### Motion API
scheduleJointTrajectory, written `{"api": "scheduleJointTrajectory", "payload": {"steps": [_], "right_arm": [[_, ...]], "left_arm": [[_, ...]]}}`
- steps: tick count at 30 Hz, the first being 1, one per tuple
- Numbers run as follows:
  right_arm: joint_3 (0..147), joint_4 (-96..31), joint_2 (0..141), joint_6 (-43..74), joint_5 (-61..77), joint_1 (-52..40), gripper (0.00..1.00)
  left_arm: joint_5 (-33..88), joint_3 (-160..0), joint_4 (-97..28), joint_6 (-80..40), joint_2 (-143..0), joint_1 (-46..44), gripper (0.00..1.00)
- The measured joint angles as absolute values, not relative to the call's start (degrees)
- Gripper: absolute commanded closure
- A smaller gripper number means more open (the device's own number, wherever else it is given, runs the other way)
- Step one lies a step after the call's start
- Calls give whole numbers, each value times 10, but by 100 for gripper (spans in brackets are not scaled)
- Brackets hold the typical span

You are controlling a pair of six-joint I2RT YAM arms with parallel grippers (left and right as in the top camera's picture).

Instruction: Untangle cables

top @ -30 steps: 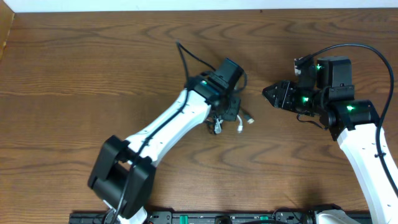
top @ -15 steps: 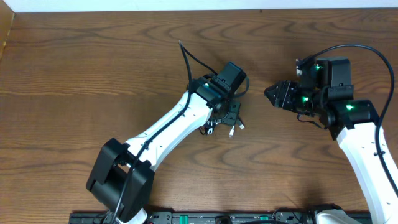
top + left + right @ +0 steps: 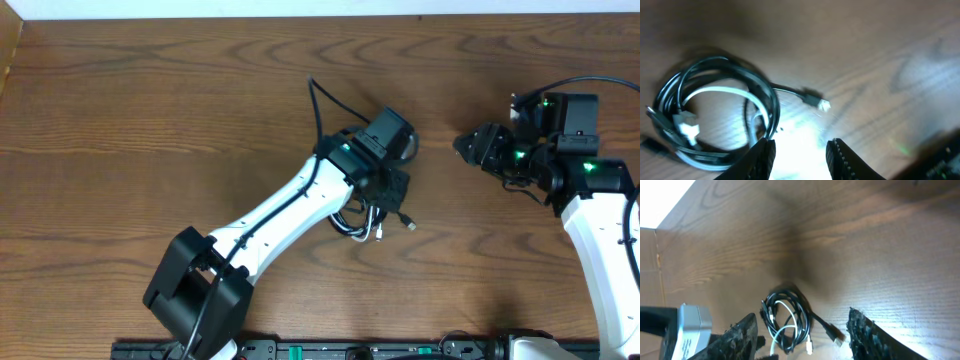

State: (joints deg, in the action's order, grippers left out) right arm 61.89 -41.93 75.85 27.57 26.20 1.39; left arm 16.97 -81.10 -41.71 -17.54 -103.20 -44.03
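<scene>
Black cable is wound into a loose coil flat on the wooden table, around the middle of the table. The white cable is threaded through the inside of that ring, so the two lie touching in one bundle. One plug end trails out to the right on a short free tail.

The left gripper hangs well above the table beside the coil, close to that tail. Its fingers are spread apart with nothing between them. The right gripper sits to the right and farther back, well apart from the bundle, also wide open and empty.

The main risk, as I judge it, is a pinch that takes black and white strands together where they overlap. The whole bundle would then drag across the wood without separating. Pulling the free tail hard could cinch the loops tighter around the white cord. The left wrist view is blurred, so which strand crosses over which cannot be told there.
</scene>
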Motion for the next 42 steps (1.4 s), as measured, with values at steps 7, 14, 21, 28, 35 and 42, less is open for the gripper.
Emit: {"api": "scheduleJointTrajectory", "payload": {"steps": [7,14,21,28,35,42], "right_arm": [[619,-486,760,244,270,13,46],[618,-508,783,212,269,1,45],[617,-507,791,198,267,8,45],[617,-506,791,190,265,10,44],[617,-506,791,188,265,10,45],[617,-507,791,188,265,10,45]], "left_arm": [[184,-816,-446,-166,-1020,-435,61],[183,-815,-505,-127,-1013,-407,61],[184,-814,-511,-23,-1049,-416,55],[183,-810,-533,39,-1117,-416,51],[231,-810,-523,63,-1158,-416,51],[259,-809,-495,64,-1171,-419,56]]}}
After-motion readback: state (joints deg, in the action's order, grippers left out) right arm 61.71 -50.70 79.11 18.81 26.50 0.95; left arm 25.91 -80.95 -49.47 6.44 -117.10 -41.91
